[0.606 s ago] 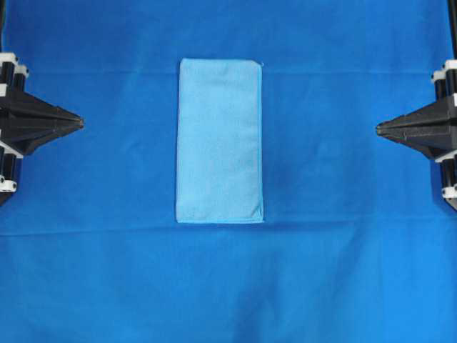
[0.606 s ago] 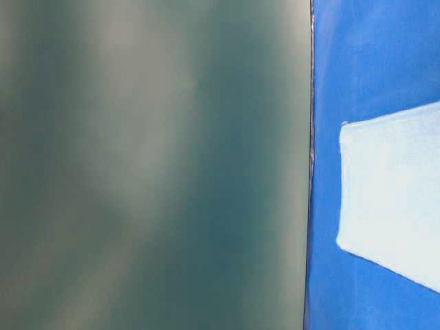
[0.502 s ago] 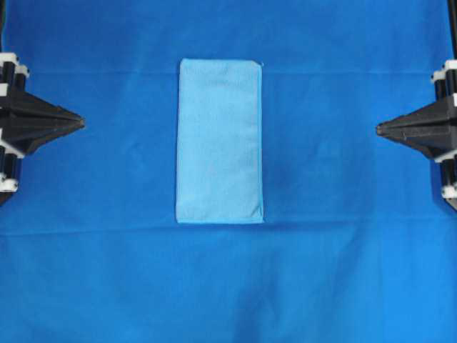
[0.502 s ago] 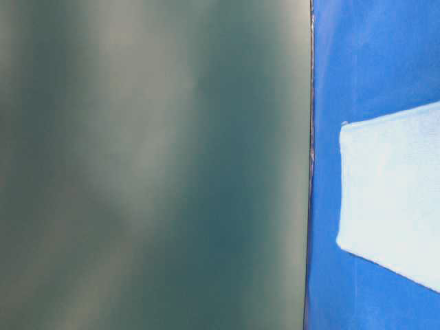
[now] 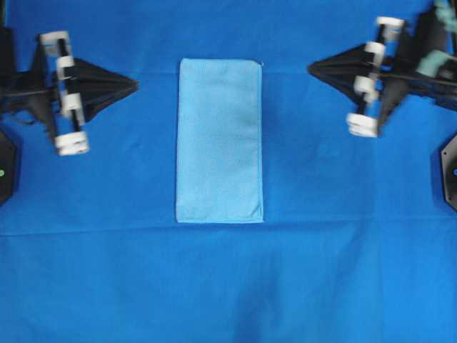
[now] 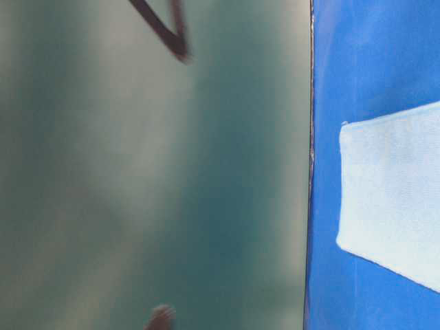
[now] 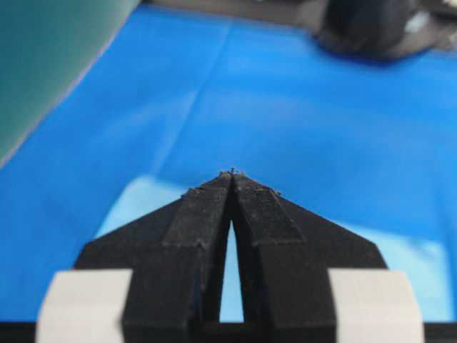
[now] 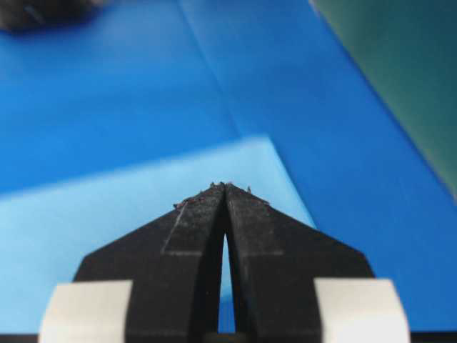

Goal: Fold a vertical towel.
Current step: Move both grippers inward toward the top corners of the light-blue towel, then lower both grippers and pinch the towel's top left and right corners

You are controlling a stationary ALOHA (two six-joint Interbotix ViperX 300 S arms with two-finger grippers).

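Towel (image 5: 220,141) lying flat, untouched | left gripper (image 5: 133,85) and right gripper (image 5: 313,69) advancing inward from the edges, jaws closed, carrying nothing | approach beginning, fold not started.

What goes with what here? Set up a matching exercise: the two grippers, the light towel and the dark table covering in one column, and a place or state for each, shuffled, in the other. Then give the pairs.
Things:
1. left gripper
2. right gripper
3. small light sky-blue rectangular microfibre towel
4. large royal-blue table covering

Places or states:
A. spread under everything
B. shut, pointing at the towel from the right of the overhead view
C. lying flat in the middle, long side running up and down the overhead view
D. shut, pointing at the towel from the left of the overhead view

Pairs: 1-D, 2-B, 3-C, 4-A
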